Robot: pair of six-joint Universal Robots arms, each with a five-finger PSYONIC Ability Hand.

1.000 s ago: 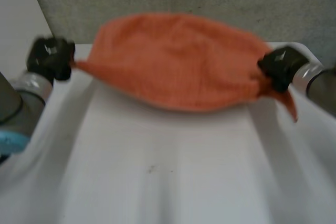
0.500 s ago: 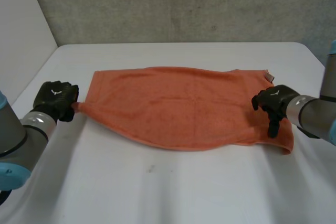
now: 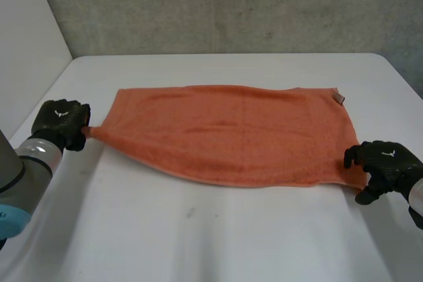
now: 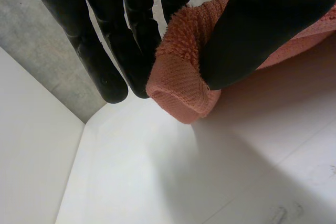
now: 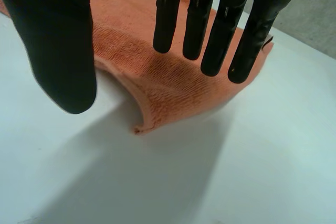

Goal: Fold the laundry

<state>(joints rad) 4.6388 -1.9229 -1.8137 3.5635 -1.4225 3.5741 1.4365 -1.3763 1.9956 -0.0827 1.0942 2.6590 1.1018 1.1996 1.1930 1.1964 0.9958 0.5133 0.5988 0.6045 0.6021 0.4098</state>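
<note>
Head camera sits high behind, between the arms, looking down across the white table (image 3: 218,242) to the grey concrete wall (image 3: 231,4), the whole orange terry towel (image 3: 231,133) in frame. Left wrist camera is tight in along the black left hand (image 4: 262,24), facing one towel corner, table and wall. Right wrist camera peers close past the black right hand (image 5: 52,35) at the opposite corner; the head view shares both corners.

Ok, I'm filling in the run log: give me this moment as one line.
towel: flat on table | left hand: pinching left corner | right hand: open over right corner, holding nothing
</note>
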